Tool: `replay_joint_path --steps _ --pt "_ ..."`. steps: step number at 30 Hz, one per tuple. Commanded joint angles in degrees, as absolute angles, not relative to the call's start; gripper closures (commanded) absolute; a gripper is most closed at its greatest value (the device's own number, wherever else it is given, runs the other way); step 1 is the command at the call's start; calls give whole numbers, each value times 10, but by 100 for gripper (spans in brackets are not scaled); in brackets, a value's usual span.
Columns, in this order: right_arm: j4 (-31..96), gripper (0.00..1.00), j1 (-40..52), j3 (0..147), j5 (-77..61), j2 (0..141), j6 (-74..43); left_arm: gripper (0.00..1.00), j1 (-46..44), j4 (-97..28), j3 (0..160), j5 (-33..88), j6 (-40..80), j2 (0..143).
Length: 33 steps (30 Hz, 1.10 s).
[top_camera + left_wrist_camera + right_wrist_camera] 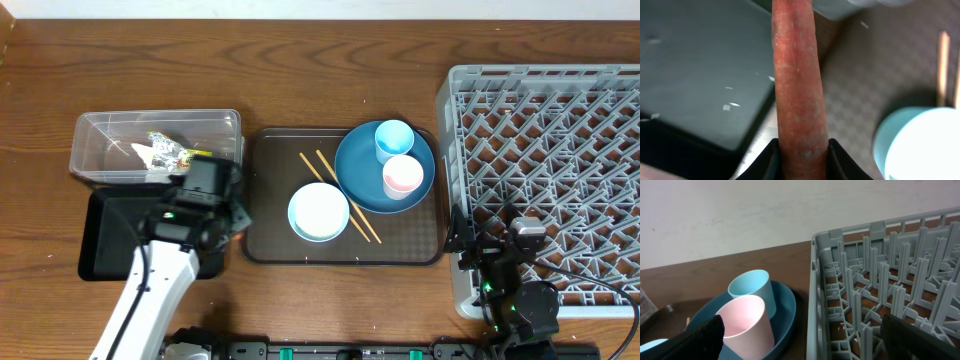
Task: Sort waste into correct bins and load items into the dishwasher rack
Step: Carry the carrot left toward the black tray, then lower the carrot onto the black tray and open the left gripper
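My left gripper [802, 160] is shut on an orange carrot [799, 90], which sticks out ahead of the jaws. It hangs over the border between the shallow black tray [700, 75] and the brown serving tray, just short of the clear tub [100, 150]. That tub holds a snack wrapper [170, 152]. From overhead the left gripper [208, 178] hides the carrot. My right gripper [807, 340] is open and holds nothing, straddling the left wall of the grey rack [880, 280]. The blue plate [362, 180] carries a light blue cup [394, 138] and a pinkish cup [403, 176].
The brown serving tray [270, 170] also holds a white bowl [319, 211] and two wooden chopsticks [340, 195]. White specks lie on the black tray. The rack [545, 180] fills the table's right side. Bare wood runs along the back.
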<state>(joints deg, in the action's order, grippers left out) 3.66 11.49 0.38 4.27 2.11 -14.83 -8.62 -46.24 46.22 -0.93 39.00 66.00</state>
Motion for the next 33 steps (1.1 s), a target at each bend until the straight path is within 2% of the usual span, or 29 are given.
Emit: replay_joint_path --steps 1,17,33 --pt "39 1 114 3 43 20 -145 85 -31 -465 464 -27 391 657" --pt "39 1 114 3 43 20 -145 85 194 -440 461 -36 391 683" --pt "39 1 114 3 43 20 -145 85 242 -384 459 -37 384 787"
